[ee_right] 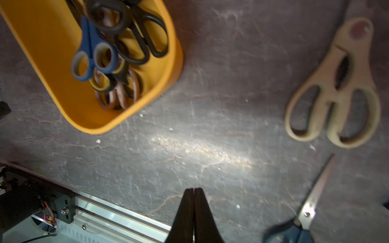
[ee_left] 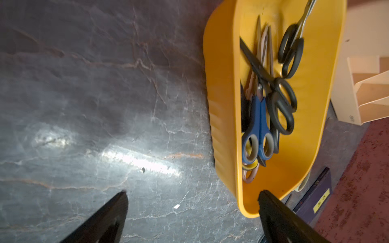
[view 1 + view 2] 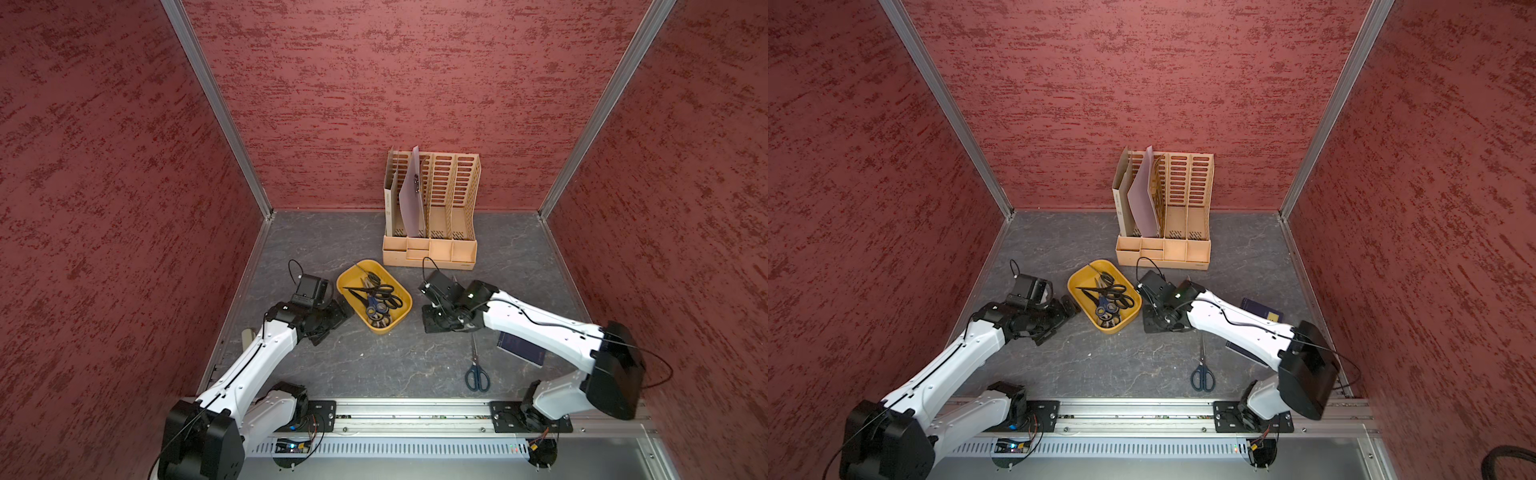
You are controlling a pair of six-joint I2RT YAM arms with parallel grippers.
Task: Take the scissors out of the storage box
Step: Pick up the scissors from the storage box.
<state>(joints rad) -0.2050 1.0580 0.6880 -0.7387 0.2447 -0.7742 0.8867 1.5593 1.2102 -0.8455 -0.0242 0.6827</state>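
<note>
The yellow storage box (image 3: 351,278) (image 3: 1081,282) sits mid-table and holds several scissors (image 3: 376,297) (image 3: 1106,301), black-handled ones over a blue-handled pair (image 2: 257,126) (image 1: 90,56). My left gripper (image 3: 336,322) (image 2: 192,193) stands open and empty just left of the box, one finger close to its corner. My right gripper (image 3: 432,322) (image 1: 193,189) is shut on nothing, over bare table right of the box. A dark blue pair (image 3: 476,374) (image 1: 303,214) lies on the table at the front right. Cream shears (image 1: 336,84) lie near it, hidden under the right arm in both top views.
A tall tan slotted file organiser (image 3: 432,216) stands behind the box against the back wall. A dark blue book (image 3: 519,349) lies under the right forearm. The metal rail (image 3: 415,411) runs along the front edge. Red walls close in three sides.
</note>
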